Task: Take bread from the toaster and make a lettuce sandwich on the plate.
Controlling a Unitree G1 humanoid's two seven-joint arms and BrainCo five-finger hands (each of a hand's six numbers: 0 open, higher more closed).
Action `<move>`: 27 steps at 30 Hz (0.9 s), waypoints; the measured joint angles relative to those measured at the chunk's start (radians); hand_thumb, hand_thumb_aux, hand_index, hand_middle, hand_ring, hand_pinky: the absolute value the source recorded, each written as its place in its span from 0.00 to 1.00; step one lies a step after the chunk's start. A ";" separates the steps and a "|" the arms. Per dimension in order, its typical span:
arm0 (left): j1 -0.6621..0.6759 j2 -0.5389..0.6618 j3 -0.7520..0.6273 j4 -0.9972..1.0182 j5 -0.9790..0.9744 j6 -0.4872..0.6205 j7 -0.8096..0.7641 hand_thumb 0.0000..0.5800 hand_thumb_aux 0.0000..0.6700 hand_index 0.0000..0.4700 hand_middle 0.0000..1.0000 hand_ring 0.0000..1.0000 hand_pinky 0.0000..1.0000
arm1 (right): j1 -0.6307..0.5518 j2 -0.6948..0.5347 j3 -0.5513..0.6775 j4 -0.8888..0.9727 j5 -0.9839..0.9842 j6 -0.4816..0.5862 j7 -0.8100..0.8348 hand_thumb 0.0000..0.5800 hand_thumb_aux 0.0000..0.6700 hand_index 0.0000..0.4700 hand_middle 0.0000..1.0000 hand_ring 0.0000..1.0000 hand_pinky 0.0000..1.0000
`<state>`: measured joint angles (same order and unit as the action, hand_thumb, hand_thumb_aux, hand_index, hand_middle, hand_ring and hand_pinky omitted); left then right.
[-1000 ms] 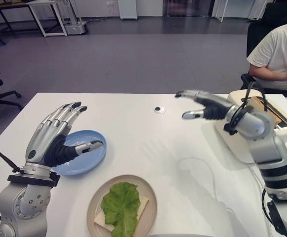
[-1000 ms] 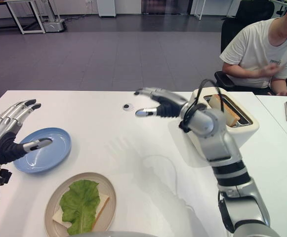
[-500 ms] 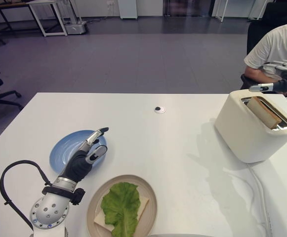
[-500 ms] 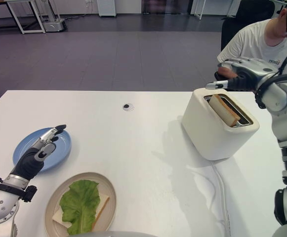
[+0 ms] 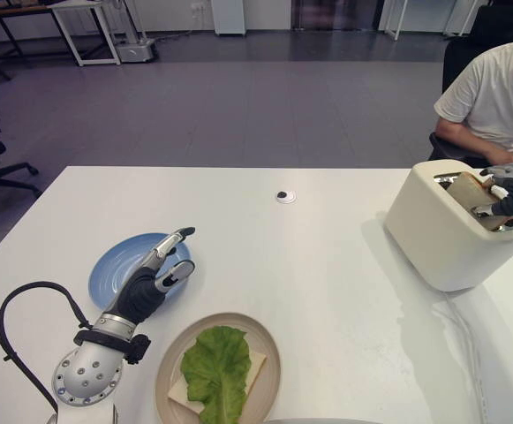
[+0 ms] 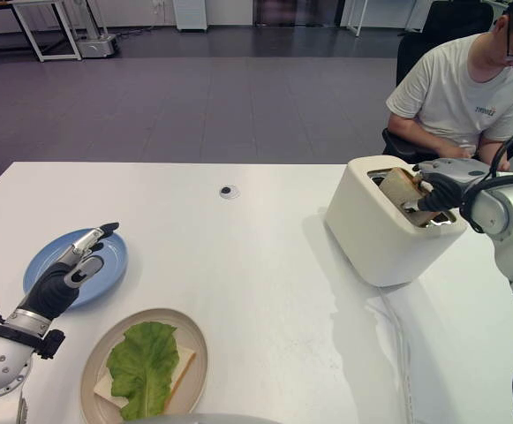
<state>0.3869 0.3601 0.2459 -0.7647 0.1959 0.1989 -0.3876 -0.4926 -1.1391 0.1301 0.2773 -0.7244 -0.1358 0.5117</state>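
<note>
Items on the white table [image 5: 327, 283], as you see them:

1. Toaster [image 6: 375, 225]: cream-coloured, at your right on the table, slot facing up. It sits slightly tilted.
2. Toast slice [image 6: 399, 187]: browned, standing in the toaster slot with its upper part sticking out above the rim.
3. Your right hand [image 6: 441, 187]: above the right end of the toaster, fingers curled and pinched on the exposed edge of the toast slice. You cannot tell how firm the grip is.
4. Your left hand [image 5: 154, 278]: at your left, lying over the near right edge of the blue plate [image 5: 115, 261]. Its fingers are stretched out and apart, pointing away from you, and it holds nothing.
5. Tan plate [image 6: 197, 340]: at the near edge of the table in front of you, just beside the blue plate and to its right.
6. Bottom slice [image 6: 185, 360]: pale bread lying flat on the tan plate, mostly covered.
7. Lettuce leaf [image 6: 143, 367]: green, ruffled, lying on top of the bottom slice, with nothing on top of it.
8. Round plug [image 5: 285, 196]: small and dark-centred, set in the table top toward the far edge, well apart from both plates and the toaster.
</note>
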 measured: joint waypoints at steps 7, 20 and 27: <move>-0.001 0.010 -0.011 0.069 0.020 -0.037 0.028 0.00 0.00 0.00 0.00 0.00 0.00 | -0.031 0.040 -0.022 0.046 0.039 0.004 -0.067 1.00 1.00 1.00 0.00 0.00 0.00; -0.005 0.019 -0.024 0.080 0.020 -0.045 0.039 0.00 0.00 0.00 0.00 0.00 0.00 | -0.358 0.352 -0.325 -0.041 0.737 0.346 0.023 1.00 1.00 1.00 0.00 0.00 0.00; -0.026 0.038 -0.025 0.078 0.020 -0.044 0.043 0.00 0.00 0.00 0.00 0.00 0.00 | -0.084 0.559 -0.136 -0.454 0.952 0.718 0.115 1.00 1.00 1.00 0.00 0.00 0.00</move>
<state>0.3606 0.3976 0.2207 -0.6869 0.2159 0.1551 -0.3450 -0.5768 -0.5804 -0.0062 -0.1771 0.2276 0.5818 0.6264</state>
